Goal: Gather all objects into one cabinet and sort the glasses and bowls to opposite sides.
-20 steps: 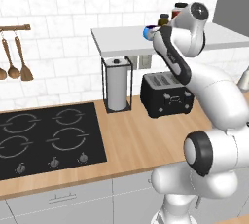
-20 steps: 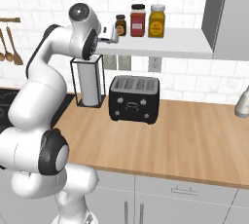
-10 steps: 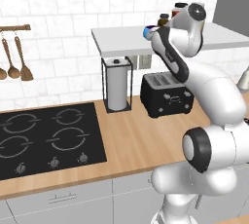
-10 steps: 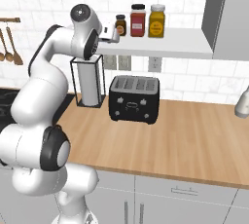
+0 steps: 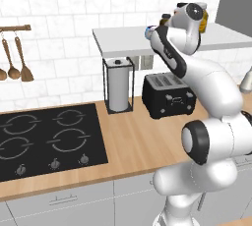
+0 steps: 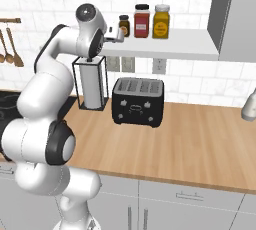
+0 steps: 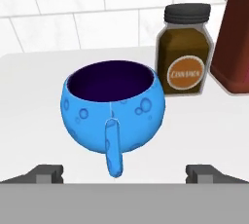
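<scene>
Blue mug [image 7: 113, 105], handled, on white tiled-wall shelf [image 7: 34, 77]
Stands upright just left of a brown lidded jar [image 7: 186, 52] (red jar [image 7: 235, 43] beyond); handle faces the gripper [image 7: 124, 173], whose fingers stand wide apart, holding nothing.

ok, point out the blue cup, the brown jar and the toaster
blue cup [image 7: 113, 108], hand view, front of its body above the handle
brown jar [image 7: 186, 52], hand view, glass above the label
toaster [image 6: 137, 106], right base view, front panel
</scene>
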Robot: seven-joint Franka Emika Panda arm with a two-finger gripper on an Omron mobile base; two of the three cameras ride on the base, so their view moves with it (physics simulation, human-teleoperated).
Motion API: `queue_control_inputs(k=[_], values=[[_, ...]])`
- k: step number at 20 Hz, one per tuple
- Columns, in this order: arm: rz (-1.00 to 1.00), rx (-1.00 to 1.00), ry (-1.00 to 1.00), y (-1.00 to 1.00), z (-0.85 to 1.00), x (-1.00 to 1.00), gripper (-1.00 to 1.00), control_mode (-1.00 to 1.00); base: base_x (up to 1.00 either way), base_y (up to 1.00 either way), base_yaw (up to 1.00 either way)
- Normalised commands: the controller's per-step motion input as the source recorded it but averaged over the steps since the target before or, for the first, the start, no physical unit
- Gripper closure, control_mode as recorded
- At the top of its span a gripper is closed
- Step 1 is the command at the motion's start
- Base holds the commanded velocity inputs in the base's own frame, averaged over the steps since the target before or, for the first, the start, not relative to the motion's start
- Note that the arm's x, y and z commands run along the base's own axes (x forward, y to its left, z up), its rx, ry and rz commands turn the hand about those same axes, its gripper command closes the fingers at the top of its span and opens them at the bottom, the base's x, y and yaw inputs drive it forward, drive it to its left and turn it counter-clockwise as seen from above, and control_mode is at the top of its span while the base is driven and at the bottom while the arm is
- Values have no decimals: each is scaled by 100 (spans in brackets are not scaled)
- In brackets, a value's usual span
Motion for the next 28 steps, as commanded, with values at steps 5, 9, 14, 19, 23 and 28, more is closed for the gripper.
queue_control_inputs(k=[5, 9, 14, 19, 23, 28], values=[[0, 0, 0, 0, 0, 5, -100, -100, 0, 0, 0], [0, 0, 0, 4, 0, 0, -100, -100, 0, 0, 0], [0, 0, 0, 1, 0, 4, -100, -100, 0, 0, 0], [0, 0, 0, 0, 0, 15, -100, -100, 0, 0, 0], [0, 0, 0, 0, 0, 9, -100, -100, 0, 0, 0], [0, 0, 0, 1, 0, 1, 100, -100, 0, 0, 0]])
